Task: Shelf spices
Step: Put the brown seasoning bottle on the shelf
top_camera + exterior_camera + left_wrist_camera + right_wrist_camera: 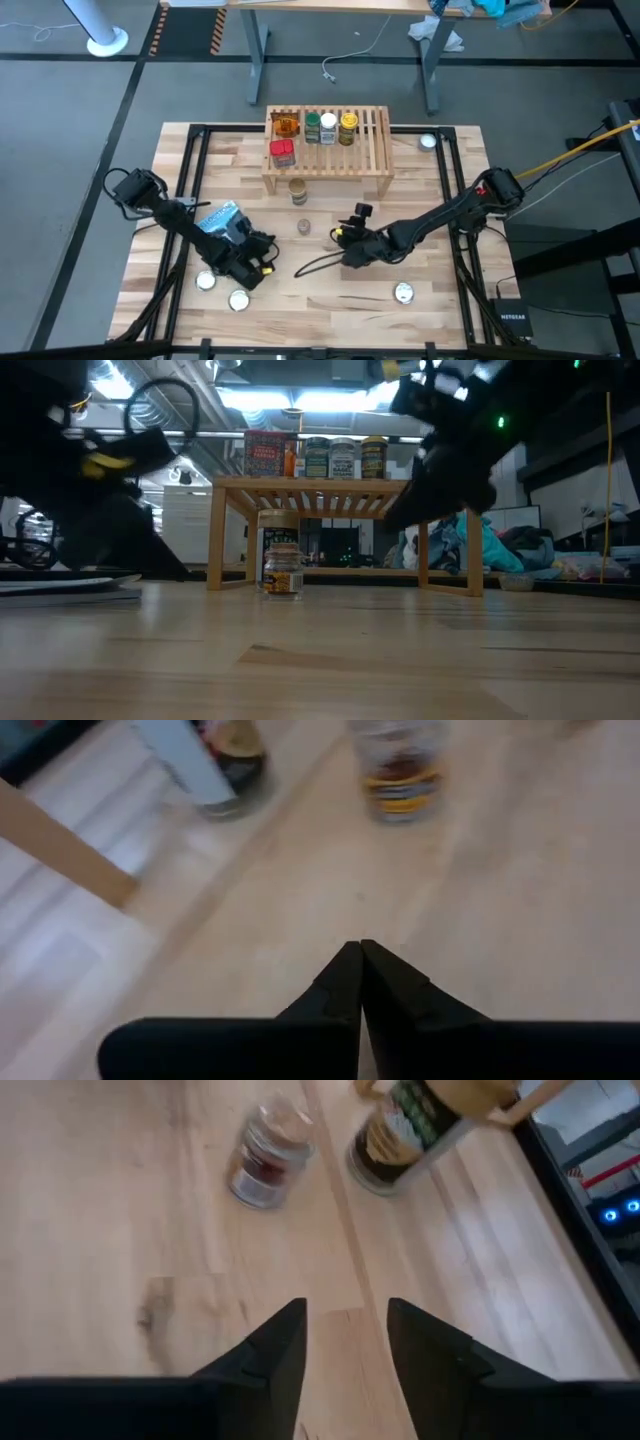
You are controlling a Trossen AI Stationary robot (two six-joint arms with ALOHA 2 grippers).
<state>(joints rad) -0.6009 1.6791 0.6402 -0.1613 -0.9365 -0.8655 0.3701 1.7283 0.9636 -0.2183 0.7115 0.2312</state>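
High view: the shelf (328, 150) stands toward the far edge of the tabletop (420, 210), and everything else is placed from it. On its slats sit five spices: an orange packet (286, 126) at the far left corner, a red tin (282, 153) just in front of that, then a green-lidded jar (312, 127), a white-lidded jar (328, 129) and a yellow-lidded jar (348, 127) in a row along the back. A tan-lidded jar (298, 190) stands on the tabletop just in front of the shelf, and a small clear jar (304, 227) lies a little nearer still.

The right end effector (343, 236) sits in front of the shelf, beside the small clear jar but apart from it, its fingers (280, 1350) spread and holding nothing. The left end effector (266, 256) rests farther out to the front left of the shelf, its fingers (345, 982) pressed together on nothing, next to a blue-and-white pouch (222, 219).
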